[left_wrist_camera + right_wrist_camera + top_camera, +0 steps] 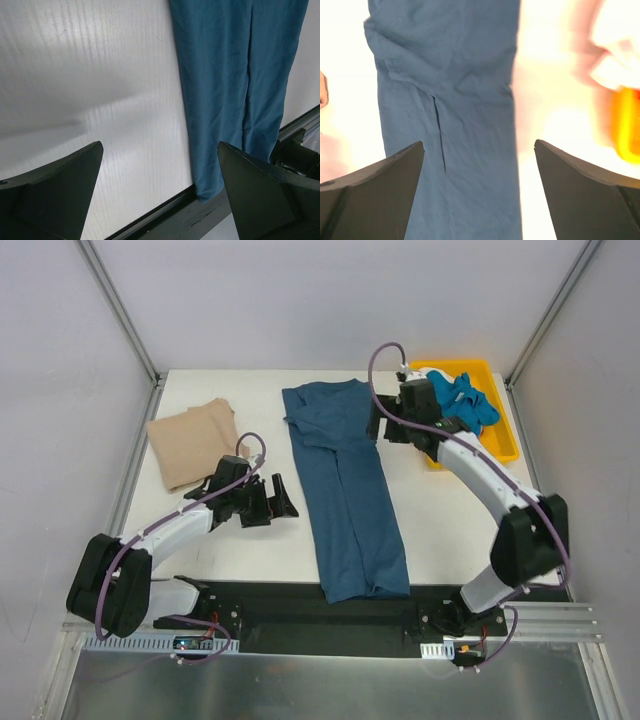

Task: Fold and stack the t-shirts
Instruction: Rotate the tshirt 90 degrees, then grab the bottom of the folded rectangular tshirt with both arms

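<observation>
As the dark teal-blue cloth t-shirt [345, 490] lies folded lengthwise, we flank it: left fingers [55, 195], right fingers [585, 190] apart.

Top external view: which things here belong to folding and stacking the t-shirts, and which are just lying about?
Part of the job:
long dark teal-blue cloth t-shirt, folded lengthwise mid-table
folded tan-beige cloth t-shirt, far left
crumpled bright blue cloth shirt, far right

Just lying about:
yellow plastic tray, holding the bright blue shirt
</observation>
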Motion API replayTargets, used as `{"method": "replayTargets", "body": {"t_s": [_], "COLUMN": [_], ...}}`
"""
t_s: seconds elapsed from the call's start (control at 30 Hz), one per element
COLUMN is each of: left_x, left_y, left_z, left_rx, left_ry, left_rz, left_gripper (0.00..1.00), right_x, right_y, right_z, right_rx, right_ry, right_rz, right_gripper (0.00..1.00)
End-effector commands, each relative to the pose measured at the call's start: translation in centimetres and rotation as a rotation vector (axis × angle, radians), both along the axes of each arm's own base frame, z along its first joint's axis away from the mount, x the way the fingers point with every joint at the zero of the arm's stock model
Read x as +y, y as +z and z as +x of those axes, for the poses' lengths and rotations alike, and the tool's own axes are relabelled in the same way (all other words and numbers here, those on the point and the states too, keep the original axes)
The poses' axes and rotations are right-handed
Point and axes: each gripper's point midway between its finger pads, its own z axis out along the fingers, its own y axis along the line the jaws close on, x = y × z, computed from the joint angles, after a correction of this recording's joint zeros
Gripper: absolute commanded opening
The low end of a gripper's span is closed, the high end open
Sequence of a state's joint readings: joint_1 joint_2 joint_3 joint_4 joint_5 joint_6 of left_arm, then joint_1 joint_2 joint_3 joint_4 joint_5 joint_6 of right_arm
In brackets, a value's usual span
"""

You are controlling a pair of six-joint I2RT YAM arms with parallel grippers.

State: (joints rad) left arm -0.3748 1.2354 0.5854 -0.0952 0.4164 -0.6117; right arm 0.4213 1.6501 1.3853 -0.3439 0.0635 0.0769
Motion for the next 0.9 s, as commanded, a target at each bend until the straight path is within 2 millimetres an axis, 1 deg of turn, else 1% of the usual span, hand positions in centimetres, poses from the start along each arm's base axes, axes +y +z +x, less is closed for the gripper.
{"method": "replayTargets", "body": {"t_s": [0.0, 0.07, 0.1, 0.17, 0.2, 0.23, 0.27, 0.3, 0.33, 0.37, 0.4, 0.47, 0.5, 0.53, 0.6, 0.63, 0.7, 0.73, 0.8, 0.83, 0.87], "left_x": [-1.7, -1.6, -1.6, -1.6, -1.8, -1.9, -1.9, -2.0, -2.2, -2.3, -2.3, -2.3, -2.3, -2.5, -2.6, -2.9, -3.2, -3.3, -3.3, -3.3, -3.8], "left_y": [1.3, 0.9, 0.9, 0.5, 0.6, 0.4, 0.5, 0.7, 0.7, 0.8, 0.9, 0.7, 0.7, 0.6, 0.3, 0.1, -0.3, -0.5, -1.3, -1.5, -1.5], "left_z": [0.0, -0.6, -0.8, -1.5, -1.7, -2.1, -2.2, -2.2, -2.6, -2.7, -2.8, -3.2, -3.4, -3.7, -4.0, -4.4, -5.0, -5.2, -5.8, -5.9, -6.2], "left_rx": [-0.015, 0.004, 0.011, 0.044, 0.046, 0.066, 0.068, 0.061, 0.071, 0.068, 0.064, 0.075, 0.089, 0.098, 0.114, 0.118, 0.137, 0.144, 0.161, 0.167, 0.168], "left_ry": [-0.057, -0.051, -0.050, -0.033, -0.034, -0.023, -0.019, -0.018, -0.017, -0.018, -0.012, -0.009, -0.002, -0.005, 0.000, -0.011, -0.023, -0.024, -0.015, -0.013, -0.031], "left_rz": [-0.035, -0.038, -0.044, -0.054, -0.061, -0.066, -0.069, -0.073, -0.076, -0.079, -0.081, -0.085, -0.094, -0.097, -0.090, -0.081, -0.073, -0.068, -0.046, -0.042, -0.052], "left_gripper": [0.99, 0.99, 0.99, 0.99, 0.99, 0.99, 0.99, 0.99, 0.99, 0.99, 1.00, 1.00, 0.99, 0.99, 0.99, 0.99, 0.99, 0.99, 0.99, 0.98, 0.95], "right_x": [-2.4, -2.7, -3.0, -3.6, -3.9, -4.0, -3.9, -3.8, -3.5, -3.3, -3.3, -3.1, -3.2, -3.1, -2.9, -2.5, -2.6, -2.2, -1.9, -2.0, -2.0], "right_y": [1.0, 0.5, -0.3, -0.9, -1.3, -1.6, -1.3, -0.6, -1.1, -1.1, -0.5, -0.7, 0.0, -0.5, -0.1, -0.4, -0.8, -1.2, -1.8, -2.1, -2.5], "right_z": [-1.9, -2.8, -3.8, -4.6, -5.5, -6.0, -6.1, -6.6, -7.3, -7.8, -8.3, -9.3, -9.7, -10.2, -10.9, -11.5, -12.2, -13.0, -13.9, -14.4, -14.9], "right_rx": [-0.129, -0.133, -0.121, -0.124, -0.120, -0.119, -0.142, -0.160, -0.142, -0.133, -0.143, -0.128, -0.144, -0.132, -0.138, -0.118, -0.099, -0.070, -0.043, -0.028, -0.011], "right_ry": [-0.073, -0.068, -0.067, -0.089, -0.101, -0.105, -0.104, -0.097, -0.080, -0.063, -0.049, -0.025, -0.019, -0.007, 0.015, 0.039, 0.039, 0.067, 0.090, 0.095, 0.098], "right_rz": [-0.007, -0.024, -0.039, -0.051, -0.044, -0.036, -0.011, 0.018, 0.044, 0.051, 0.067, 0.080, 0.091, 0.099, 0.127, 0.143, 0.152, 0.167, 0.184, 0.186, 0.188], "right_gripper": [0.97, 0.97, 0.97, 0.97, 0.97, 0.97, 0.97, 0.96, 0.97, 0.97, 0.97, 0.97, 0.97, 0.97, 0.97, 0.97, 0.97, 0.97, 0.97, 0.97, 0.97]}}
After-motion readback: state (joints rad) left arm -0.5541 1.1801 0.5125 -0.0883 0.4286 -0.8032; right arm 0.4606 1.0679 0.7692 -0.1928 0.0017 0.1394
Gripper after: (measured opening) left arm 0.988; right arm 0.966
